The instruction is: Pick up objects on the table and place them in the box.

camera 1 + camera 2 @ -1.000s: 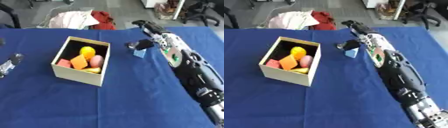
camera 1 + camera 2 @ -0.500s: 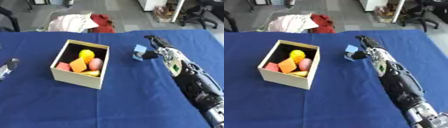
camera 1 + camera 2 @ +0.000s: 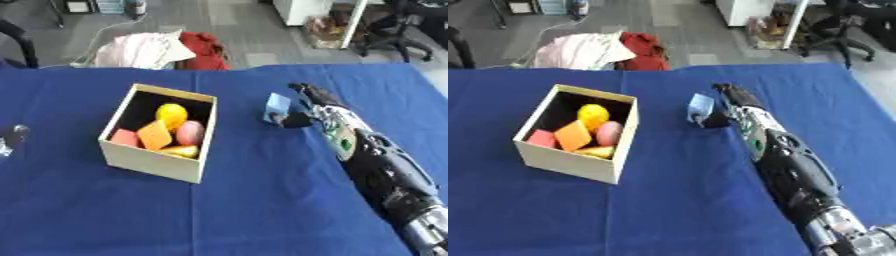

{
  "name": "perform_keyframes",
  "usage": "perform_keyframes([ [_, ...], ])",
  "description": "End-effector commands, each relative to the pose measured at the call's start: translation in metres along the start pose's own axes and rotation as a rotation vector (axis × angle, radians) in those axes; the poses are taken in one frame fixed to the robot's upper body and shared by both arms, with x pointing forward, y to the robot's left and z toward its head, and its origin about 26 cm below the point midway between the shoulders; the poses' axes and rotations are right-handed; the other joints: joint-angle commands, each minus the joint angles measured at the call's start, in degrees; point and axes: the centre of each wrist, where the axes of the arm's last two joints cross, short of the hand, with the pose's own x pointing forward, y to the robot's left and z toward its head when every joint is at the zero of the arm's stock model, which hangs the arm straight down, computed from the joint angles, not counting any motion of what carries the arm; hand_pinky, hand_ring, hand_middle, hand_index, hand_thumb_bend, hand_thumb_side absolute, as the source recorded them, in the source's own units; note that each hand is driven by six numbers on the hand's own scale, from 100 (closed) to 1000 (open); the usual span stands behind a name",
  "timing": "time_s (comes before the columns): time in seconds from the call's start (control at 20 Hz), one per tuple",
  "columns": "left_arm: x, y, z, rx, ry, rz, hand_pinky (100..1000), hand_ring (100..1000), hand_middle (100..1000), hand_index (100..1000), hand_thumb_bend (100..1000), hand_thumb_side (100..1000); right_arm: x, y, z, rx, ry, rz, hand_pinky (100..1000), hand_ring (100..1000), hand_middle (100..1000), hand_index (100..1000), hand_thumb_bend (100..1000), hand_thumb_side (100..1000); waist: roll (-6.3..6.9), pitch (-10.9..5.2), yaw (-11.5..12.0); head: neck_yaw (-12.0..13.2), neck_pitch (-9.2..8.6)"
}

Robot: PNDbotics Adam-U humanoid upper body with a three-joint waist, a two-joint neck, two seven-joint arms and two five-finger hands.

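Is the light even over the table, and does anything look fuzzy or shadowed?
Left eye view: soft, even light on the blue tablecloth, no glare; the box shades its own far inside wall. Right eye view: the right hand and its light blue block look slightly blurred; the background floor is soft too.

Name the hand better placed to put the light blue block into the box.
Right. The right robot hand already pinches the light blue block just right of the box. The left robot hand shows only at the view's left edge, away from the block.
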Motion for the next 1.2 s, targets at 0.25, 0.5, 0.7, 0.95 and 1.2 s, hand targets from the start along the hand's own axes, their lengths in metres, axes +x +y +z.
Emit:
perform_keyframes([
  [0.25,0.007,0.005,-0.005,0.014,-0.029,-0.005,781,751,603,699,685,422,0.0,-0.019,-0.002,-0.128,-0.009,0.029,809,776,689,766,196,399,0.87,0.08,0.22,-0.39,-0.8],
  [0.5,0.006,0.006,-0.004,0.016,-0.026,-0.005,781,750,602,699,682,422,0.014,-0.037,-0.002,-0.276,-0.094,0.016,787,731,598,683,124,354,0.76,-0.1,-0.1,-0.25,-0.69],
  [0.7,0.006,0.006,-0.004,0.016,-0.026,-0.006,781,750,602,698,681,422,0.04,-0.062,0.0,-0.358,-0.235,-0.024,784,722,588,675,100,354,0.73,-0.27,-0.32,-0.05,-0.6],
  [0.95,0.006,0.006,-0.004,0.013,-0.028,-0.006,781,750,602,699,680,422,0.089,-0.09,0.014,-0.366,-0.485,-0.023,789,726,596,680,100,363,0.75,-0.46,-0.2,-0.26,-0.41],
  [1.2,0.007,0.006,-0.005,0.011,-0.032,-0.005,782,750,603,699,681,421,0.139,-0.097,0.029,-0.255,-0.709,0.035,804,745,628,709,100,402,0.7,-0.63,0.26,-0.78,-0.27],
])
